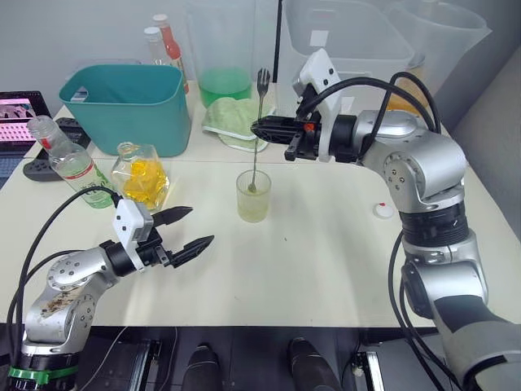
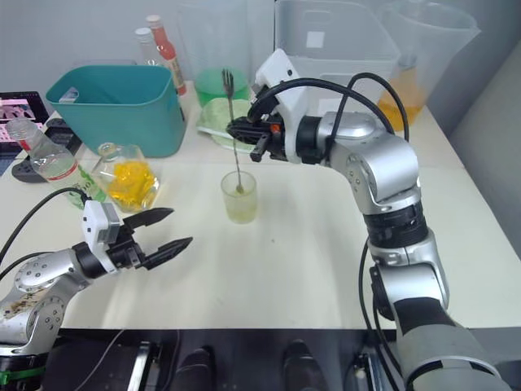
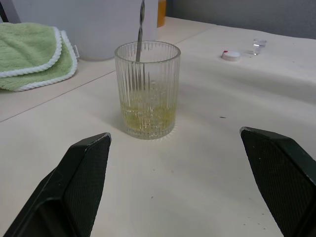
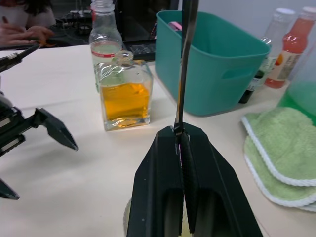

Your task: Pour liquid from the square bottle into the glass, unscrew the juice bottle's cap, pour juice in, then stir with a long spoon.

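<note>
Nearest the camera, at the lower left of the head views, the left gripper point(image 1: 186, 229) hung just above the table point(image 1: 326, 261) with its two black fingers spread wide and nothing between them. It was aimed toward the glass point(image 1: 253, 195), which stood at the middle of the frame with a shallow layer of pale yellow liquid in its bottom.

Above the glass, in the upper middle, the right gripper point(image 1: 262, 128) had its fingers pressed together on the shaft of the long spoon point(image 1: 258, 130), whose lower end stood inside the glass and whose forked top rose above the fingers.

At the left, in front of the teal bin point(image 1: 130, 106), the square bottle point(image 1: 141, 174) stood upright, part full of orange liquid. Beside it stood the juice bottle point(image 1: 69, 161), its neck open and capless. A small white cap point(image 1: 383, 210) lay on the table at the right, well apart from both bottles.

Judging by this, both pours and the unscrewing looked finished, and the stirring was the step in hand. Only stirring and perhaps setting the spoon down seemed left.
</note>
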Available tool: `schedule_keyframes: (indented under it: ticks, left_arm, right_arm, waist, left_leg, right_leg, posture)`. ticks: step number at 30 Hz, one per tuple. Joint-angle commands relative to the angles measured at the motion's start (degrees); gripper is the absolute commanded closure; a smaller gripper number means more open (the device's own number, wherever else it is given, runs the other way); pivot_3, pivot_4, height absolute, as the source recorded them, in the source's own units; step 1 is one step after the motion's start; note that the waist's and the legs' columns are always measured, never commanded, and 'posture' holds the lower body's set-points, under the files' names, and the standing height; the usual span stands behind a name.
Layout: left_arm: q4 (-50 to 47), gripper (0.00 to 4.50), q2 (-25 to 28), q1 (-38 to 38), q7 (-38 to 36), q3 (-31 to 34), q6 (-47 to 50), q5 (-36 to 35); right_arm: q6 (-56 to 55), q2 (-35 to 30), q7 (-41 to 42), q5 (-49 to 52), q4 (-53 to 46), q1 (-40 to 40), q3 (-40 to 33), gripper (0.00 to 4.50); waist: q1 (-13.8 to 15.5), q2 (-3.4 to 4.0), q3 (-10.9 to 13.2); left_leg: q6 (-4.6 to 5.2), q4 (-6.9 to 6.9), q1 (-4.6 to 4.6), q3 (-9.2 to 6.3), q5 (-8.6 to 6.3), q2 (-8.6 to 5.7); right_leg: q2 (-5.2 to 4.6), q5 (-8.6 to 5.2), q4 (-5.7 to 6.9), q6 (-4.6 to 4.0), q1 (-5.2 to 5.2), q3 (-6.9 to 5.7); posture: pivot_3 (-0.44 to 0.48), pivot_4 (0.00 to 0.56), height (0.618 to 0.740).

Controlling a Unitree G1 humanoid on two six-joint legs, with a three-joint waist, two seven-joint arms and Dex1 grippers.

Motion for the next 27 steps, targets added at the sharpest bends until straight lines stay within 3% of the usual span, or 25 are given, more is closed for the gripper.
schedule_keyframes:
  ticks: [1, 10, 13, 20, 27]
  left_arm:
    - [-1.3, 0.06, -0.2, 0.0, 0.3, 0.4, -1.2, 0.1]
    - [-1.7, 0.06, -0.4, 0.1, 0.2, 0.1, -1.2, 0.7]
    - [-1.4, 0.06, -0.4, -0.2, 0.1, -0.1, -1.3, 0.9]
    - [-0.8, 0.06, -0.3, -0.8, 0.0, -0.5, -1.5, 1.1]
    - [-1.1, 0.06, -0.4, -0.8, 0.2, -0.5, -1.3, 1.2]
  right_arm:
    - [2.9, 0.2, 0.5, 2.7, -2.8, 0.2, -1.7, 4.5]
    - [7.7, 3.0, -0.7, 7.3, -5.0, 2.2, -3.9, 4.5]
    - [8.6, 0.8, 0.8, 7.1, -6.0, 2.7, -3.1, 4.5]
    - [3.5, -4.0, 2.7, 2.1, -3.9, 0.9, 0.5, 4.5]
    - [1.3, -1.2, 2.4, 1.5, -2.8, 0.5, 0.8, 4.5]
  waist:
    - [0.0, 0.0, 0.0]
    - [-0.1, 0.0, 0.0]
    - [-0.2, 0.0, 0.0]
    - [-0.1, 0.0, 0.0]
    - [-0.1, 0.0, 0.0]
  left_leg:
    - [0.0, 0.0, 0.0, 0.0, 0.0, 0.0]
    - [0.0, -0.01, 0.0, -0.01, 0.0, 0.0]
    - [0.01, -0.02, 0.0, -0.01, 0.0, 0.0]
    - [0.0, 0.01, 0.0, -0.01, 0.0, 0.0]
    - [0.0, 0.0, 0.01, -0.01, 0.0, 0.0]
  right_leg:
    - [0.0, 0.0, 0.0, 0.0, 0.0, 0.0]
    - [0.0, 0.0, 0.01, 0.0, 0.0, 0.0]
    - [0.01, 0.0, 0.01, 0.0, -0.01, 0.0]
    - [0.0, 0.0, 0.0, 0.0, 0.0, 0.0]
    - [0.01, 0.0, 0.01, 0.0, 0.0, 0.0]
  posture:
    - [0.0, 0.15, 0.732]
    - [0.0, 0.15, 0.732]
    - [0.0, 0.15, 0.732]
    - [0.0, 0.15, 0.732]
    - [0.0, 0.15, 0.732]
